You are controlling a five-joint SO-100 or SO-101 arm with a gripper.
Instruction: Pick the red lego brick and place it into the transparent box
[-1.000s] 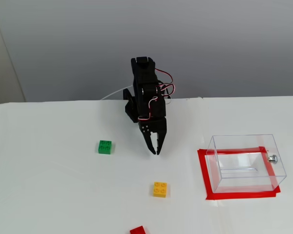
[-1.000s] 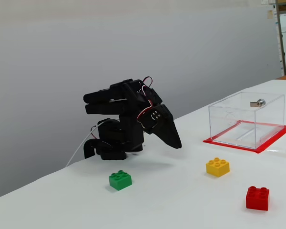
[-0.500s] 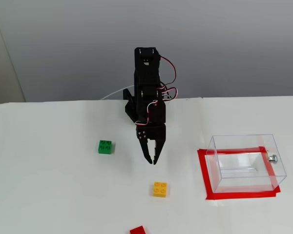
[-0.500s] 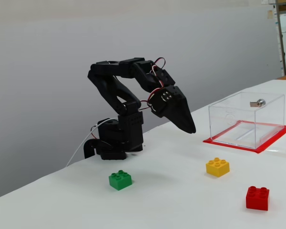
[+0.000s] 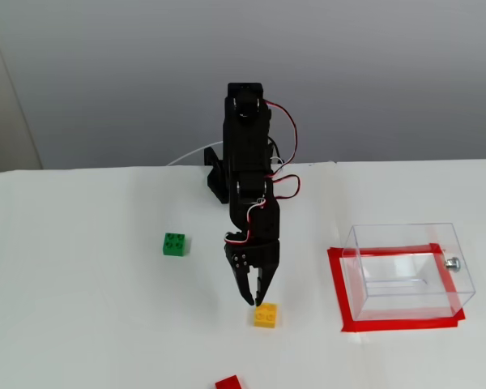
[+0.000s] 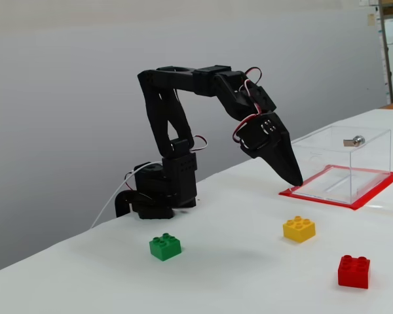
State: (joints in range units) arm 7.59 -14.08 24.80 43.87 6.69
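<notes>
The red lego brick (image 6: 354,271) lies alone at the front of the white table; in a fixed view only its top edge (image 5: 228,383) shows at the bottom border. The transparent box (image 5: 409,271) stands empty at the right, with a silver knob (image 6: 355,140) on one wall. My black gripper (image 5: 253,300) hangs above the table with its fingers shut and nothing between them. Its tips point down just behind the yellow brick (image 5: 266,314). It is well short of the red brick and to the left of the box (image 6: 340,163).
A green brick (image 5: 175,244) sits left of the arm, near its base (image 6: 158,196). The yellow brick (image 6: 299,229) lies between gripper and red brick. A red tape rectangle (image 5: 337,292) frames the box's footprint. A grey wall backs the table.
The arm has unfolded and reached forward from its tucked pose. The shut gripper has travelled out over the table toward the yellow brick. No brick has moved.
</notes>
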